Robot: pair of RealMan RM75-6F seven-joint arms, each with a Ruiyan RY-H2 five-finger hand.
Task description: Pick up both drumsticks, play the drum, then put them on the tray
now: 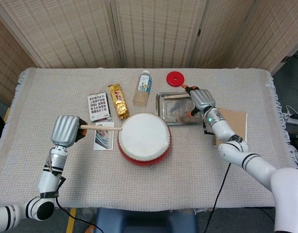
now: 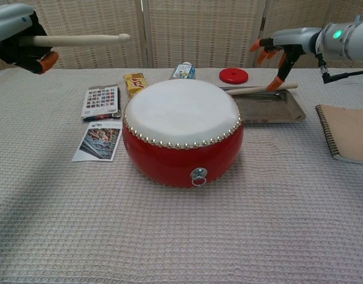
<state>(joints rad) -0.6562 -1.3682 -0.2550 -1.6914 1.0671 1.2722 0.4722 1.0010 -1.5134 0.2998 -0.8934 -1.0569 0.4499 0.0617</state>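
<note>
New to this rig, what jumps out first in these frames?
The red drum with its white head sits mid-table. The left hand holds a drumstick raised, tip pointing toward the drum. The right hand hovers open above the metal tray, where the other drumstick lies across the far rim.

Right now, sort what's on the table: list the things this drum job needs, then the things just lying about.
Job:
drum
drumstick held by left hand, stick
drumstick on tray
tray
right hand, open above the tray

Lying about:
bottle
red disc
gold packet
two cards
notebook
</note>
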